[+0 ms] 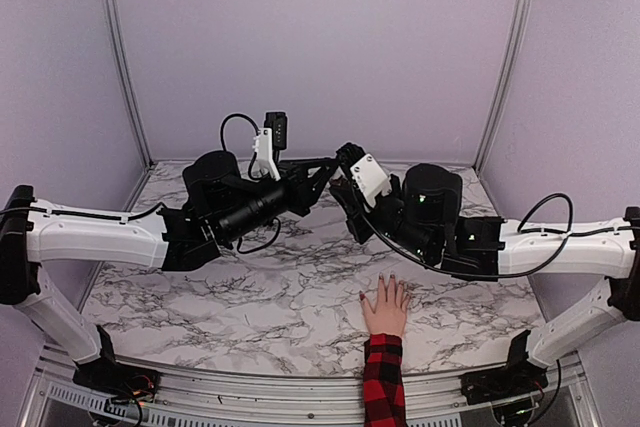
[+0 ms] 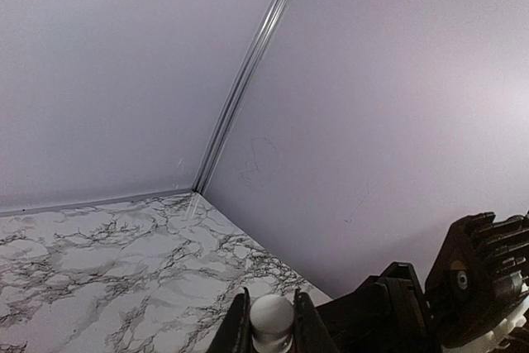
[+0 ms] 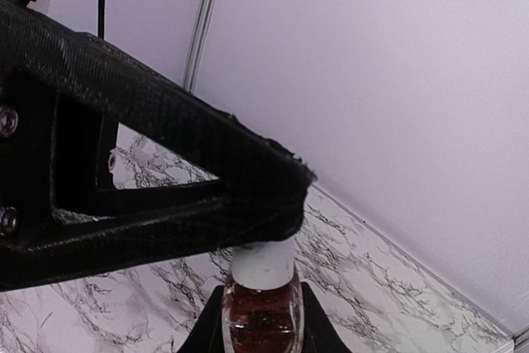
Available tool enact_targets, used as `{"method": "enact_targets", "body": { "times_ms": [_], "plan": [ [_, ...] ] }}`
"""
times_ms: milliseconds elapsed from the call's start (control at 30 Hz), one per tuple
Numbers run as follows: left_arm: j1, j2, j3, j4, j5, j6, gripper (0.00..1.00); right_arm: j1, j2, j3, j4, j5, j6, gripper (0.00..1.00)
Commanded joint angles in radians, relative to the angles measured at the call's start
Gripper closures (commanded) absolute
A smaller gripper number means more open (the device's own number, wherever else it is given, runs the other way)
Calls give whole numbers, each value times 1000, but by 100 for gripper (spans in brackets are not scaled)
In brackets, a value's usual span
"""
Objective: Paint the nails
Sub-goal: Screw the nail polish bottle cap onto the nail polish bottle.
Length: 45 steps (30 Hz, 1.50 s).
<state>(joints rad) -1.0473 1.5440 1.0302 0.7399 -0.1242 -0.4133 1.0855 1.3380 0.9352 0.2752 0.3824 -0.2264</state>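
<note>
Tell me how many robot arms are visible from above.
2. The left arm reaches in from the left edge, the right arm from the right edge; none seems hidden.

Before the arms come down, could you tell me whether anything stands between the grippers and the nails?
Nothing visible does. The left gripper grips the white cap and the right gripper the polish bottle, raised mid-table; only bare marble lies between them and the nails near the front edge.
</note>
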Motion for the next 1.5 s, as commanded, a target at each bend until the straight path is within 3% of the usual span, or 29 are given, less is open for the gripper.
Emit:
{"method": "enact_targets", "body": {
  "times_ms": [0,200,467,733,1267,1467],
  "plan": [
    [9,-19,-22,46,66,-15,93,9,-53,23,55,-76,-17,100],
    [10,-24,-34,60,173,7,97,-27,-89,7,68,-216,21,100],
    [10,-12,-30,62,414,79,100,-140,-144,14,33,-618,46,100],
    [10,14,-16,61,654,122,100,-159,-147,46,0,-915,41,100],
    [19,37,-3,50,988,183,100,-174,-180,85,25,-1297,64,100],
    [49,28,2,28,1024,192,98,-175,-170,96,33,-1332,82,100]
  ]
}}
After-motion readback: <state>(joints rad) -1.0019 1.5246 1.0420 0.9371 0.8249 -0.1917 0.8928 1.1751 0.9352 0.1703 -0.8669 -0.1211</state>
